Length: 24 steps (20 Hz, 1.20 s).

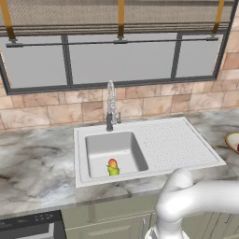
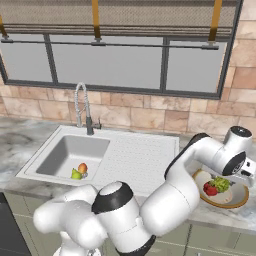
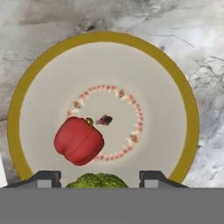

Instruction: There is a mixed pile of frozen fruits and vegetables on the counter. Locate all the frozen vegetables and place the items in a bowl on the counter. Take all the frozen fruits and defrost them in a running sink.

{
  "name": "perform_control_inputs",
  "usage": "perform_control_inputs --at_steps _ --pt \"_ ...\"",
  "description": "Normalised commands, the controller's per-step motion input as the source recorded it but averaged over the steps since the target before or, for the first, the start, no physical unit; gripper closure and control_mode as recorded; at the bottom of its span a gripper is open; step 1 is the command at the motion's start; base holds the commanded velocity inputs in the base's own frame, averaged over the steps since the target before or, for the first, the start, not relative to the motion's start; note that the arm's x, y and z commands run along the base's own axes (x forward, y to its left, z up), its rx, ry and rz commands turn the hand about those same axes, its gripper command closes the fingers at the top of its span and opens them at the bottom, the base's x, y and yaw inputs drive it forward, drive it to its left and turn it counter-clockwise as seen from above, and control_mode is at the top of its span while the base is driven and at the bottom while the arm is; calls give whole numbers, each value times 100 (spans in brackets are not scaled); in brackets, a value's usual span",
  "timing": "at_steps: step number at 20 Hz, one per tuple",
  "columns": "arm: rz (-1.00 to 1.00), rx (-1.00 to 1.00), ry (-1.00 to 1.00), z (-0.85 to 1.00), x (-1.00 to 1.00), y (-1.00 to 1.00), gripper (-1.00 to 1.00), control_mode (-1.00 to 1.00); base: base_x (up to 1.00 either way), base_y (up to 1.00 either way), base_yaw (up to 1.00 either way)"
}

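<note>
Gripper point(image 3: 99, 180) shut on broccoli point(image 3: 97, 180) (over bowl point(image 3: 183, 109)), red piece point(image 3: 78, 140) beside.

Both base cameras look forward and down, sharing the white rectangular sink point(image 1: 140, 149). The hand camera stares straight down, close over the shallow tan brown-rimmed bowl point(image 3: 175, 131).

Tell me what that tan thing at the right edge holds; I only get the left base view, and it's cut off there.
Observer: That's the bowl. The right base view shows a red piece lying in it.
Operator: Where's the robot's hand?
Observer: Over the bowl. The hand view looks straight down into it past the gripper.
Operator: Is it carrying anything?
Observer: The broccoli floret sits between its jaws, which look closed on it.
</note>
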Motion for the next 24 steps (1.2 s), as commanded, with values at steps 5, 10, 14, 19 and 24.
perform_control_inputs --at_steps 5,10,14,19,24 --pt "0 0 1 -19 11 0 100 -100 0 0 0" --pt "0 0 1 -18 13 0 100 -100 0 0 0" --pt "0 0 1 -23 14 -9 100 -100 0 0 0" --pt "0 0 1 -24 15 -16 100 -100 0 0 0" --pt "0 1 1 -25 16 -16 100 -100 0 0 0"
